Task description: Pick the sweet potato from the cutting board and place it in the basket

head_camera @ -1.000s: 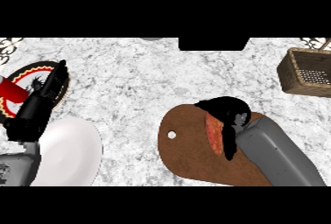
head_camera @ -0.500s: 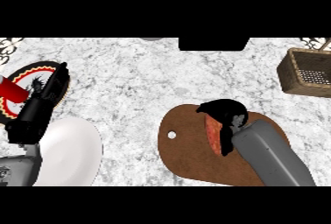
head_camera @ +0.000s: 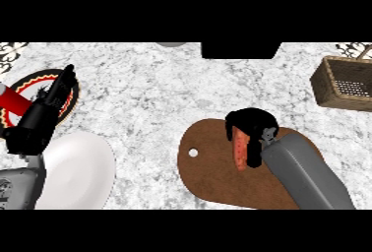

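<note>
The sweet potato (head_camera: 240,150) is lying on the cutting board (head_camera: 218,172), directly under the right hand (head_camera: 251,129), showing as an orange strip along the hand's left side, running from under the curled fingers back toward the wrist. The right hand is curling over it, black fingers bent down around its far end and hiding that end; whether the potato is lifted off the board or resting on it cannot be told from this view. The grey right forearm (head_camera: 305,174) is coming in from the lower edge behind the hand, crossing the board's right part.

The brown cutting board is spreading out beneath and to the left of that hand, with a small white hole (head_camera: 193,153) near its left edge. The wicker basket (head_camera: 347,83) is sitting well apart from the hand, beyond it and to its right, at the view's edge.

Far to the left, the left hand (head_camera: 45,110) is resting open with straight fingers pointing away, over a dark round plate with a patterned rim (head_camera: 73,96). Just nearer than it, a white plate (head_camera: 80,172) is lying on the marble counter (head_camera: 160,93).
</note>
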You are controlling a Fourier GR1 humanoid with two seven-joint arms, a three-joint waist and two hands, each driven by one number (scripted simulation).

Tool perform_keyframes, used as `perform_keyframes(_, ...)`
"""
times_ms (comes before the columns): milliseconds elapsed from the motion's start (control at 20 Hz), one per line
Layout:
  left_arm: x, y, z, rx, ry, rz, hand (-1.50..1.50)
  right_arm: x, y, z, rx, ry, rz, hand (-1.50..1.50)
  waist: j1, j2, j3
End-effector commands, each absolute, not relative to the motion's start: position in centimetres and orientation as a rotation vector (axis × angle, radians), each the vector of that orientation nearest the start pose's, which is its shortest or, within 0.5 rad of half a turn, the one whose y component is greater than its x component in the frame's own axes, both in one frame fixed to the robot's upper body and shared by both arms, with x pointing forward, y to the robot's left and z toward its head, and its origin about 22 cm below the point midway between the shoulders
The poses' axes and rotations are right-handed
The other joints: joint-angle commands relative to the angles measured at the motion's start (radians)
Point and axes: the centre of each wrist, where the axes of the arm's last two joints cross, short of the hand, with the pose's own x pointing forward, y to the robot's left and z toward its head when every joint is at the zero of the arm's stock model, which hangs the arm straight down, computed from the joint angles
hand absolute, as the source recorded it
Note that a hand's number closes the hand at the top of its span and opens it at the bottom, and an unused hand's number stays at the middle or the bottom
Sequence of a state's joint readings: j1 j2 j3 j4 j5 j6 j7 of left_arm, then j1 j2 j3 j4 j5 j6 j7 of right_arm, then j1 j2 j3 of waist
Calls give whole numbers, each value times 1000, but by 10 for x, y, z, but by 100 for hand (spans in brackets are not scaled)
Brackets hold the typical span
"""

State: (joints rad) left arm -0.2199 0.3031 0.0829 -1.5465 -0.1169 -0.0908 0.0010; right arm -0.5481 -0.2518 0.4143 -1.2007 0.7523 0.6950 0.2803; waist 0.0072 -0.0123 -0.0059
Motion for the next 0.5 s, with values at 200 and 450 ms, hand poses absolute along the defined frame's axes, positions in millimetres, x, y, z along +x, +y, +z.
perform_keyframes(200,296,301,87,299,-1729,-363,0,344,-239,53,-528,-893,1664,150,-16,13,7)
perform_keyframes(450,282,311,75,362,-1700,-319,0,349,-397,147,-880,-863,1365,150,-94,18,19)
